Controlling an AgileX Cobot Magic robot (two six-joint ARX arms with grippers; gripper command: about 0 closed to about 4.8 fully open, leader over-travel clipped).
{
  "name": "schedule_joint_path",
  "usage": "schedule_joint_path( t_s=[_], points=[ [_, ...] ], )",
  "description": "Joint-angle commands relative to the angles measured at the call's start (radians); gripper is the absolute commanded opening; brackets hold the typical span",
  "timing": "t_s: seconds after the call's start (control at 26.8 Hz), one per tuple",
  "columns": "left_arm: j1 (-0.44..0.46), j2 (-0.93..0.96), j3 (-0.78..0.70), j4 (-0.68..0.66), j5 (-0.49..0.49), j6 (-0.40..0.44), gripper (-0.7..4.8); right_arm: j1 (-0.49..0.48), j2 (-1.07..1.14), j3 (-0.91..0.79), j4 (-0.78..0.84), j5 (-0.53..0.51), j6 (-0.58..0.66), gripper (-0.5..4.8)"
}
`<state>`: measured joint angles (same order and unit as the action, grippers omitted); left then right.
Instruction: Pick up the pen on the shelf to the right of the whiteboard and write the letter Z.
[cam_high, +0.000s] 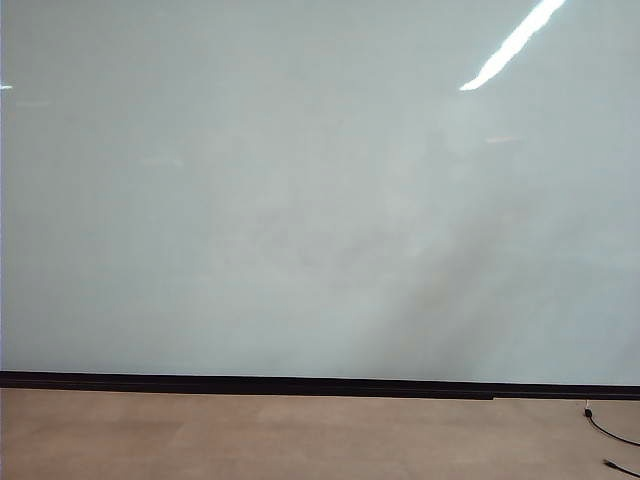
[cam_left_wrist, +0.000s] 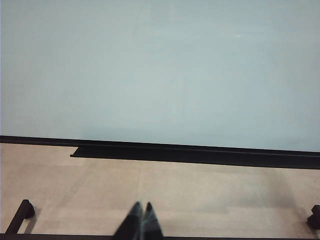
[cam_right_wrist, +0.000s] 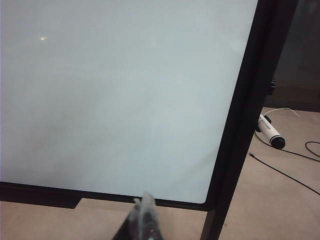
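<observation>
Both end effectors (cam_left_wrist: 141, 210) (cam_right_wrist: 145, 202), pinched together, hover short of whiteboard (cam_high: 300, 200).

Soft, hazy; glare streak on whiteboard (cam_high: 300, 200)

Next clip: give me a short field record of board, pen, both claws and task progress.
whiteboard: blank, no letter Z visible
pen: not clearly in view
left claw: shut, empty, low in front of the board
right claw: shut, empty, near the board's lower right corner
progress: pen not yet picked up
</observation>
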<state>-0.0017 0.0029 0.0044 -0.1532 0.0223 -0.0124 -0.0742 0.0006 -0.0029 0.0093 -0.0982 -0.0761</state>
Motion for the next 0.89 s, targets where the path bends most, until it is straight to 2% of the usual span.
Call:
schedule_joint_path(
  t_s=[0.04, 0.56, 0.67, 0.75, 0.78, 0.82, 0.89],
  points=[
    [0.000, 0.000, 0.002, 0.011, 0.000, 0.005, -0.05, -0.001, 0.001, 0.003, 0.010, -0.002, -0.002, -0.05],
    [0.000, 0.000, 0.002, 0.011, 0.000, 0.005, -0.05, -0.001, 0.001, 0.003, 0.011, 0.010, -0.003, -0.05],
    [0.000, 0.000, 0.002, 0.011, 0.000, 0.005, -0.04, -0.001, 0.001, 0.003, 0.009, 0.105, -0.003, -0.05],
    [0.000, 0.000, 0.002, 0.011, 0.000, 0.005, -0.05, -0.001, 0.001, 0.003, 0.008, 0.222, -0.003, -0.05],
    [0.000, 0.000, 0.002, 0.011, 0.000, 0.005, -0.04, -0.001, 0.001, 0.003, 0.008, 0.353, -0.003, -0.05],
    [0.000, 0.000, 0.002, 0.011, 0.000, 0.005, -0.04, -0.001, 0.001, 0.003, 0.006, 0.432, -0.003, -0.05],
    [0.000, 0.000, 0.002, 0.011, 0.000, 0.005, -0.05, -0.001, 0.001, 0.003, -0.002, 0.460, -0.003, -0.05]
  ],
)
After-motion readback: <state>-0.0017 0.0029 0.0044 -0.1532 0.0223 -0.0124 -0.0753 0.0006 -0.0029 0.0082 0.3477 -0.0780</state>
